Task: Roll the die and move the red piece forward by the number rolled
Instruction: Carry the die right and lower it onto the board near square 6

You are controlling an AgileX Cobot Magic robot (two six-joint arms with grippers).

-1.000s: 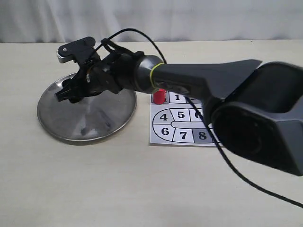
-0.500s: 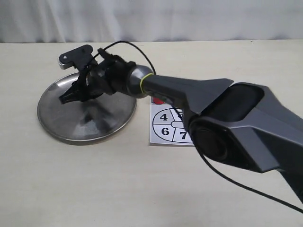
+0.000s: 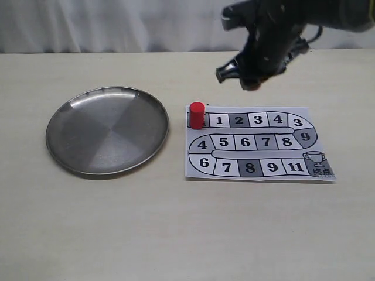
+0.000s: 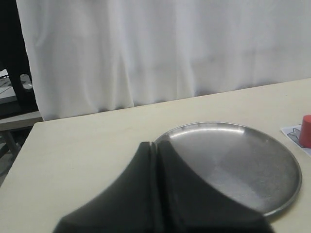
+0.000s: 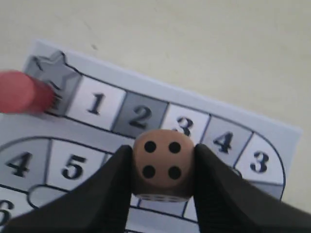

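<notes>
The die (image 5: 163,164), a tan cube, shows a four-pip face. My right gripper (image 5: 162,147) is shut on it, one black finger on each side. In the exterior view that gripper (image 3: 251,83) hangs in the air above the table, just behind the far edge of the numbered board (image 3: 258,168). The red piece (image 3: 197,115) stands upright on the board's star square, left of square 1, and also shows in the right wrist view (image 5: 22,92). My left gripper (image 4: 156,146) is shut and empty high above the table.
The round steel plate (image 3: 107,130) lies left of the board with nothing in it. A white curtain runs along the table's far edge. The left arm is out of the exterior view.
The right arm was stretched across the board with its gripper low over the plate. It has pulled back and up to the back right, and the whole board now shows.
</notes>
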